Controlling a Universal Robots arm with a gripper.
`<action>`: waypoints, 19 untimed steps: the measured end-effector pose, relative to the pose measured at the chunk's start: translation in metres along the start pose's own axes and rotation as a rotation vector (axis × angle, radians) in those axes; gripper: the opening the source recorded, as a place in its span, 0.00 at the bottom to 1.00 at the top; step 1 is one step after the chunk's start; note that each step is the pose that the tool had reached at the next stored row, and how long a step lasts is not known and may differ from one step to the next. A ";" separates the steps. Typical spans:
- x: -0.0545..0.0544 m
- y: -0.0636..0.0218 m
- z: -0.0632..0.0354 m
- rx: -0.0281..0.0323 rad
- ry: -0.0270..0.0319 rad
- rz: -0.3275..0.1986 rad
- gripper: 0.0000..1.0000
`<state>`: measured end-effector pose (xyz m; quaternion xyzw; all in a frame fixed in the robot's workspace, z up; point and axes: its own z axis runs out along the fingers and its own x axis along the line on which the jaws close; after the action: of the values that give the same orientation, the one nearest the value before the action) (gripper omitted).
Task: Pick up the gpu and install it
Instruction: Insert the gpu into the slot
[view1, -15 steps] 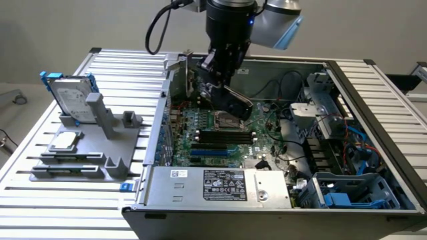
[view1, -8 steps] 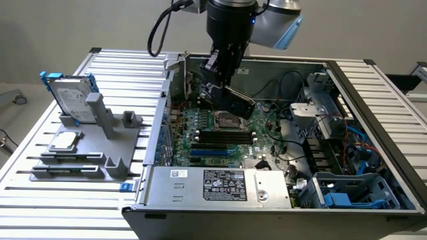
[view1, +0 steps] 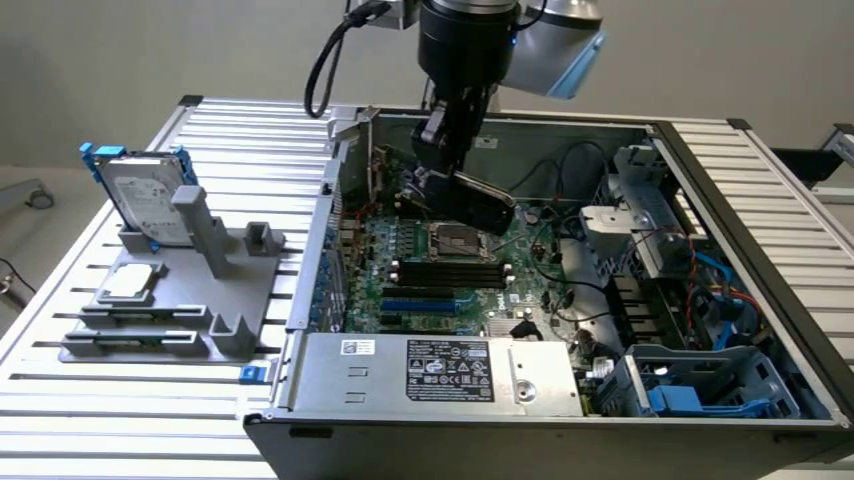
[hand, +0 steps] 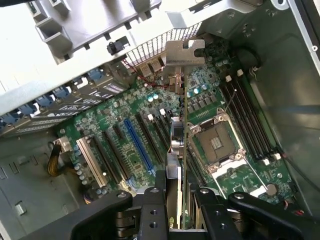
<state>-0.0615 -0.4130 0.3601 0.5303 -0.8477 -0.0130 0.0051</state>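
Nearest, the gripper (hand: 181, 210) is clamped on the gpu (hand: 176, 145), held edge-on (green board one side, cooler the other) over the motherboard (hand: 130, 150) inside the open computer case (hand: 280, 60). Farther off, the card's silver bracket (hand: 184, 52) lies toward the case's rear wall; whether the card touches a slot cannot be told.

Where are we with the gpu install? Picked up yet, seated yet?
Pickup looks done: the hand is shut on the gpu, holding it inside the open case, over the motherboard. Left: seating it; the card hangs tilted in the exterior view and the blue slot lies bare.
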 end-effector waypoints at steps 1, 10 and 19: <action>0.000 -0.0004 0.0000 0.0000 0.0003 -0.011 0.27; -0.002 -0.0039 -0.0001 -0.0006 0.0033 -0.120 0.27; -0.003 -0.0061 -0.0002 -0.0013 0.0066 -0.238 0.27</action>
<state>-0.0547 -0.4130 0.3601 0.6273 -0.7786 -0.0123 0.0067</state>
